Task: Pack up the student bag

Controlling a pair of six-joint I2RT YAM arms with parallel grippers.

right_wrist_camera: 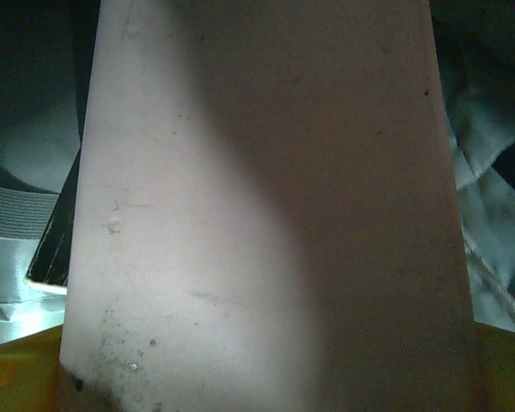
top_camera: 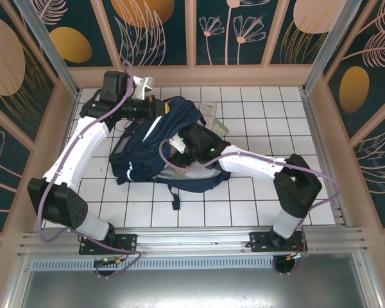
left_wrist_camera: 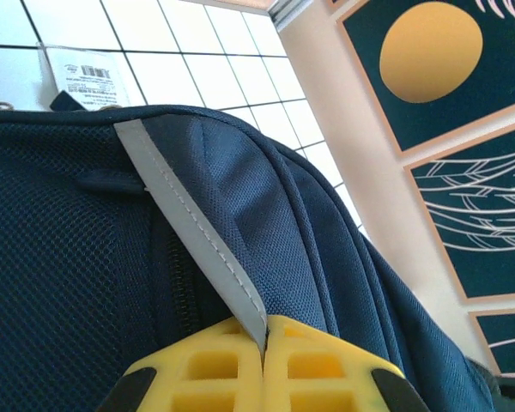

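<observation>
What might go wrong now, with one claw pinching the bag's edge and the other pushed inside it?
1. The left claw grips the student bag by just its thin grey reflective stripe. That could slip free, and the opening would probably sag shut.
2. The right claw is inside the bag holding a pale pink flat item. It might snag on the lining instead of sliding in.

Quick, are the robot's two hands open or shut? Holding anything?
Left gripper: shut, pinching the grey stripe of the student bag.
Right gripper: closed on a wide pale pink thing.
</observation>
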